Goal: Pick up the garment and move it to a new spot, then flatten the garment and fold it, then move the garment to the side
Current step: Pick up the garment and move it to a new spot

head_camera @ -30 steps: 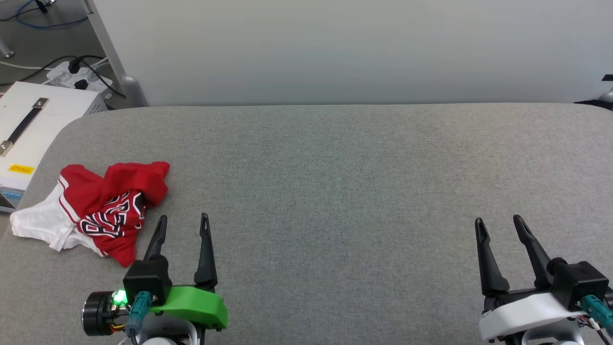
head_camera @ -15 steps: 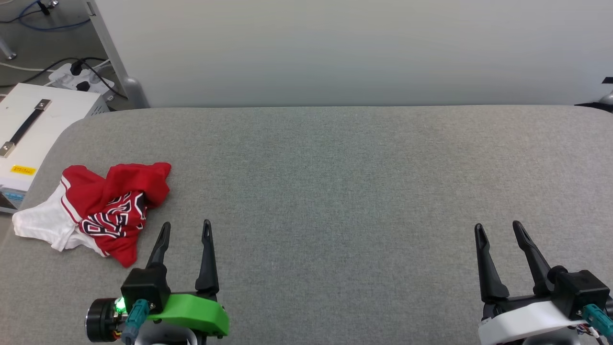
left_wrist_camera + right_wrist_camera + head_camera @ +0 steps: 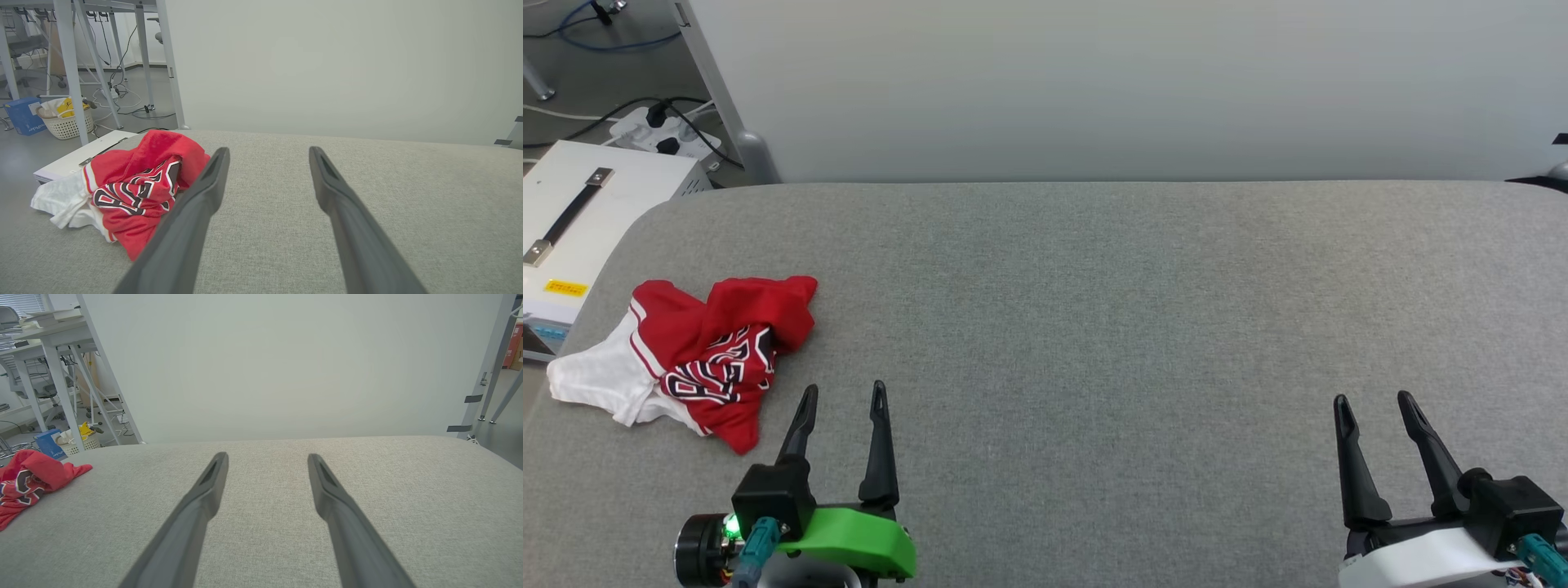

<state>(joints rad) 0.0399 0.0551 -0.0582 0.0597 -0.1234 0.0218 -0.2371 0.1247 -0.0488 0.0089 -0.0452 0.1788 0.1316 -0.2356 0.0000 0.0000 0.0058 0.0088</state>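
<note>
A broad grey woven table, round-cornered, spreads before me. The garment lies crumpled at its left, soft red and white, with its lettering folded and unreadable. My left gripper, just beside it, and my right gripper, near right, both gape empty.

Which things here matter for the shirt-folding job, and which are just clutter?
Job:
- red jersey T-shirt, crumpled
- left gripper, open
- right gripper, open
- grey padded table

Lying about:
- white case with strap handle
- power strip
- white basket
- blue box
</note>
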